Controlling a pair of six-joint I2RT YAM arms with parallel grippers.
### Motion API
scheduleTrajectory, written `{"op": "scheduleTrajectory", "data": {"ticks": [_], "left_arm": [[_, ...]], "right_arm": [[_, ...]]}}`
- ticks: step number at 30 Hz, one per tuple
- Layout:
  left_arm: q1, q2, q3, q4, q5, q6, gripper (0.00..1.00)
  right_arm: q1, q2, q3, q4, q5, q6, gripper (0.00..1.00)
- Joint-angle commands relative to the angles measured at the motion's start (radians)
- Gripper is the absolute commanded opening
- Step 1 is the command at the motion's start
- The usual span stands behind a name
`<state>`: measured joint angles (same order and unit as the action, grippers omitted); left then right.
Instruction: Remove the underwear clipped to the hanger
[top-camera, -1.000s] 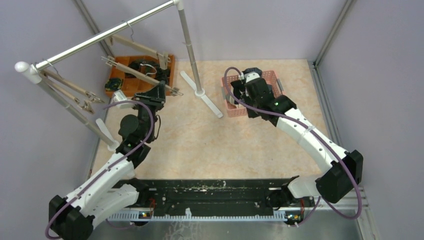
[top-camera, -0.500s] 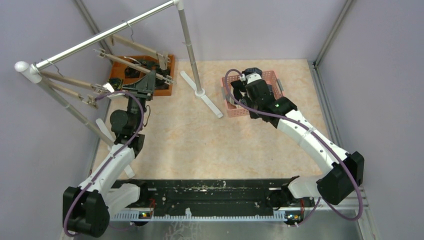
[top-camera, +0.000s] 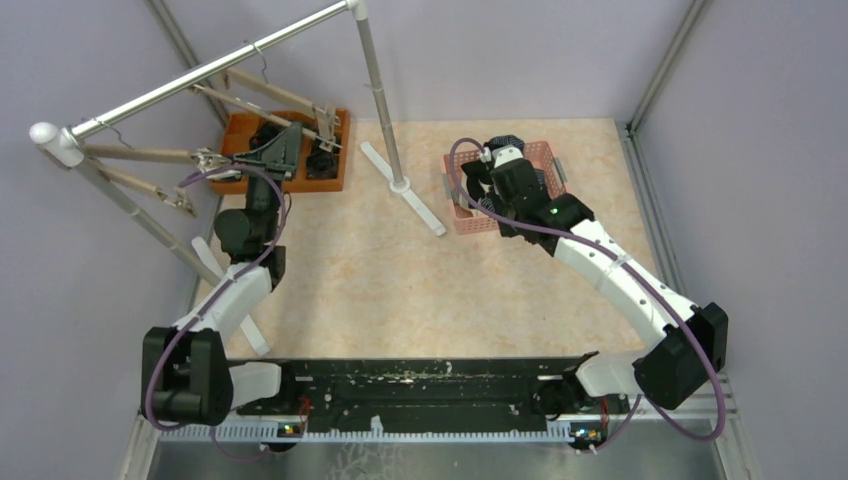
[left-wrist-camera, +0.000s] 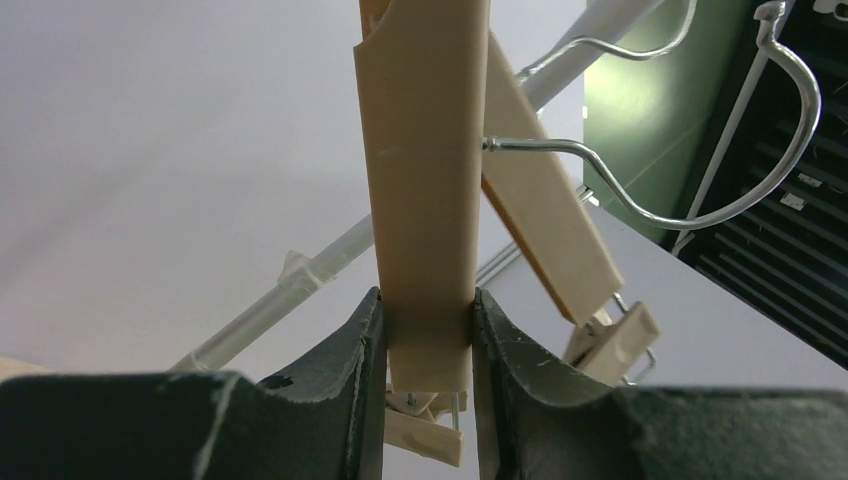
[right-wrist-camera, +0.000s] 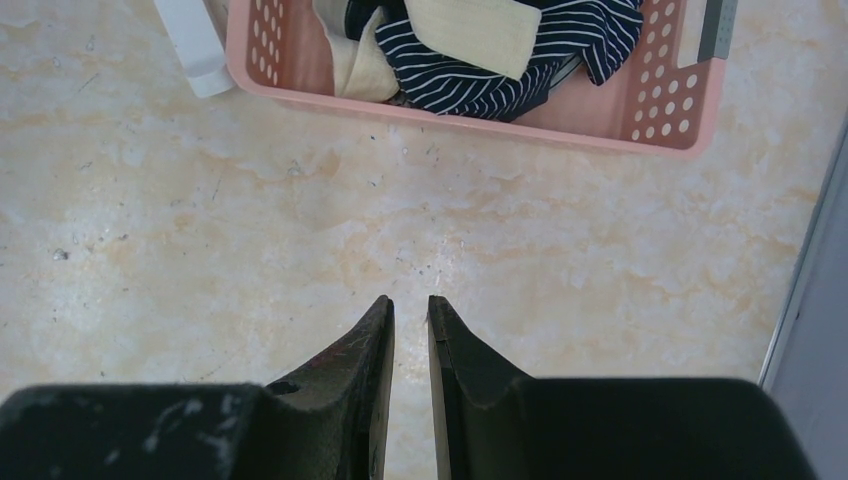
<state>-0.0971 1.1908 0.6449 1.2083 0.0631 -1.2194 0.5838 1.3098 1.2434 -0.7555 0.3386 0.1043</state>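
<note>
Left wrist view: the left fingers (left-wrist-camera: 428, 330) are clenched on the flat beige bar of a hanger (left-wrist-camera: 420, 180), one finger on each side, just above its clip (left-wrist-camera: 425, 432). The left arm is carrying the hanger, probably to hang it back up, as its wire hook is off the rail. No cloth shows in this clip, nor on the clip of the second hanger (left-wrist-camera: 545, 230) behind it.

From the top external view, the other hangers hang from a sloping rail (top-camera: 200, 78) on the left. That is why the left arm reaches so far up and back. They look bare from here. An orange tray (top-camera: 330, 183) lies on the bench under them, and its dark contents are too small to identify.

In the right wrist view, the underwear (right-wrist-camera: 480, 85), navy-striped with a beige waistband, lies in the pink basket (right-wrist-camera: 660, 95). The right fingers (right-wrist-camera: 411, 310) hang over the bare bench (right-wrist-camera: 200, 220) just beside the basket, barely parted and grasping nothing, which suggests a drop-off is done. The unclipping seems close to finished.
</note>
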Motion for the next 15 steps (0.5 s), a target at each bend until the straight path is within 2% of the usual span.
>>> {"op": "scheduleTrajectory", "data": {"ticks": [1,8,12,15], "left_arm": [[0.010,0.051,0.083,0.137,0.077,0.006,0.00],[0.010,-0.019,0.109,-0.009,0.106,0.145,0.00],[0.009,-0.026,0.078,-0.026,0.137,0.115,0.00],[0.010,0.004,0.037,0.055,0.130,0.058,0.00]], "right_arm": [[-0.010,-0.012,0.008,0.022,0.029,-0.011,0.20],[-0.010,-0.013,-0.004,0.029,0.050,-0.011,0.20],[-0.010,0.001,0.004,0.033,0.037,-0.014,0.20],[-0.010,0.006,0.007,0.035,0.036,-0.014,0.20]]}}
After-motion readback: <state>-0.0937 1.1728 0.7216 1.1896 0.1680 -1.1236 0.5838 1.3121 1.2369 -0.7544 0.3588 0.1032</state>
